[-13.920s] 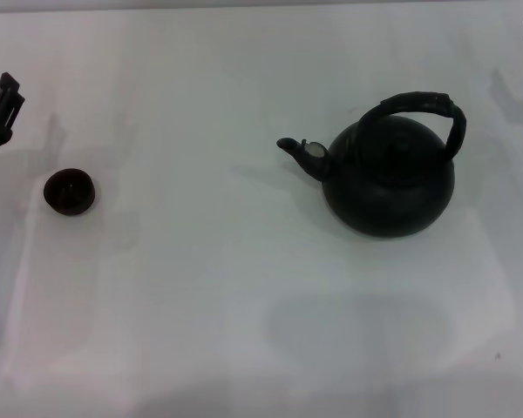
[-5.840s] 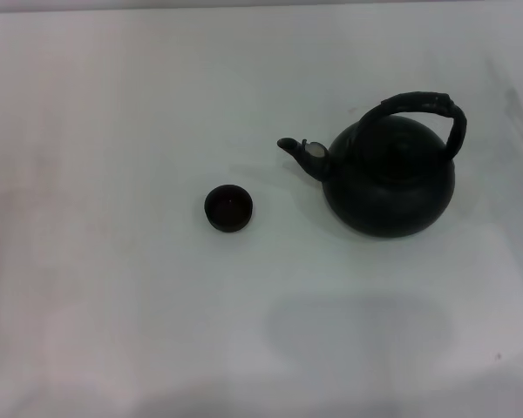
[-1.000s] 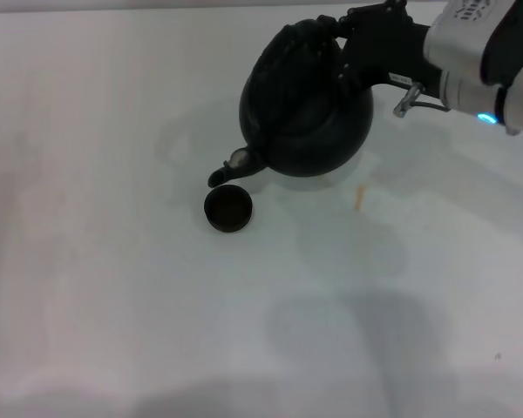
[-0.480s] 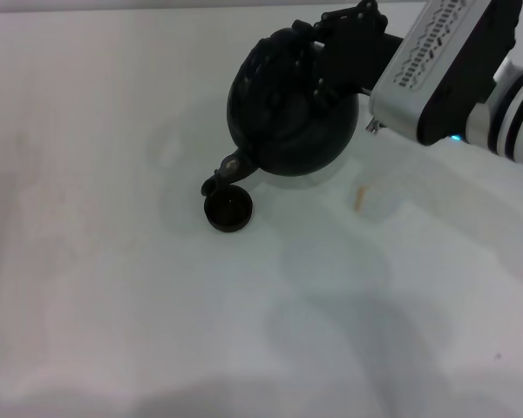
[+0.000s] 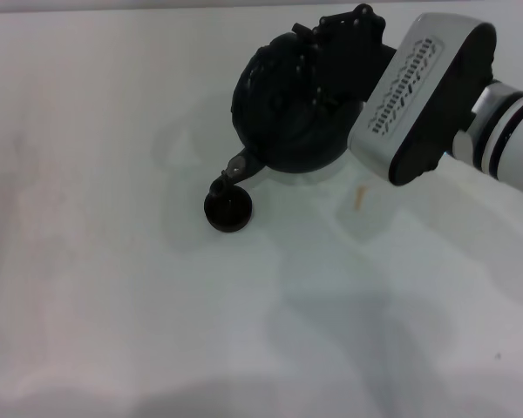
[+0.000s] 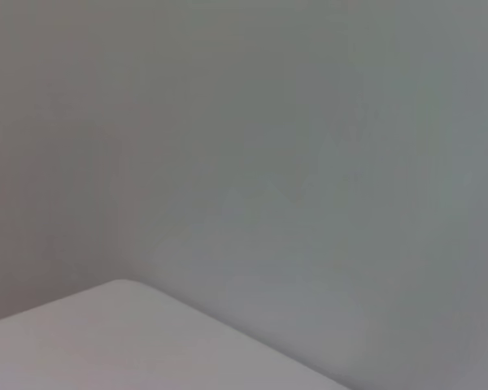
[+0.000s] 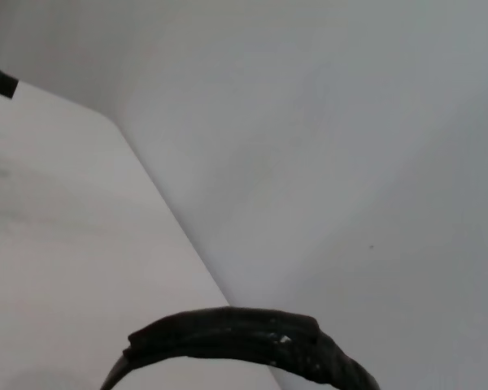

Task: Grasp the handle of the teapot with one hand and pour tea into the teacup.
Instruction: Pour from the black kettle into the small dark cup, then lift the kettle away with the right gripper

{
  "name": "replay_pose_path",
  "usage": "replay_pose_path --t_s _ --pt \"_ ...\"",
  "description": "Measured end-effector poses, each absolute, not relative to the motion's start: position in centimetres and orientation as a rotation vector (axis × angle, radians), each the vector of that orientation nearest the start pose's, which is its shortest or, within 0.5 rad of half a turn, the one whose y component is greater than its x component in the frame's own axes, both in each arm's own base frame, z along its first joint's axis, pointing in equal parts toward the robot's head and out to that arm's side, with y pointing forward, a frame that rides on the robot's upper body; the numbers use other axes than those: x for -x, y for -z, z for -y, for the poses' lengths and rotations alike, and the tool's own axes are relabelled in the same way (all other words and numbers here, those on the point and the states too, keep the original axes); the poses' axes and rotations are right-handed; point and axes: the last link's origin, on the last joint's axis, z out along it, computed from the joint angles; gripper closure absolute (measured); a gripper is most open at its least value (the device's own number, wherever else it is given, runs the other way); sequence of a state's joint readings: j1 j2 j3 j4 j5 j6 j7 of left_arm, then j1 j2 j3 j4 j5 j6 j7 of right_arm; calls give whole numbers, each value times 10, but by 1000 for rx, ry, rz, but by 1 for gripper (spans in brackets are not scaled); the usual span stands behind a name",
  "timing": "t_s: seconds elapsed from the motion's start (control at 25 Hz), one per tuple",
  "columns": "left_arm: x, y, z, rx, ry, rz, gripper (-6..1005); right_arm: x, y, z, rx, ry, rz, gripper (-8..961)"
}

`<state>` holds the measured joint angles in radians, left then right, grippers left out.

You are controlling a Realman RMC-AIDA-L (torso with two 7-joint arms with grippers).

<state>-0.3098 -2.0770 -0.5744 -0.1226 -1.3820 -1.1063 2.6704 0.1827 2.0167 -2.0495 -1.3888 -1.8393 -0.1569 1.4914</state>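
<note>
Your right pincer (image 5: 344, 43) has the teapot (image 5: 283, 113) up off the counter (image 5: 113, 287), tipped forward. The pincer appears clamped on the handle (image 7: 244, 337), though in the head view its fingers merge with the black pot, so you cannot see how they sit. What matters is spout against cup: the spout (image 5: 227, 177) points down toward the teacup (image 5: 227, 211), its tip just above the cup's far rim — from here it looks nearly lined up. The pot's long axis runs from the pincer down-left to the cup. Whether tea is flowing, you cannot tell; the cup's inside is too dark. The right wrist view shows an arc of handle. Your left arm is out of view but for the pincer's tip, at the left edge of the right wrist view. A small orange fleck (image 5: 359, 197) lies on the counter near the pot.
</note>
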Motion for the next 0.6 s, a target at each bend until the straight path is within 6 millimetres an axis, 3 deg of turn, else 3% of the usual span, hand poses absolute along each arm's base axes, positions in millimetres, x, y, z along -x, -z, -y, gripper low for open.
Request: replay_pose_path --t_s 0.6 --pt "406 -2 -272 1180 770 1038 123 -165 61 -330 2196 -113 269 840"
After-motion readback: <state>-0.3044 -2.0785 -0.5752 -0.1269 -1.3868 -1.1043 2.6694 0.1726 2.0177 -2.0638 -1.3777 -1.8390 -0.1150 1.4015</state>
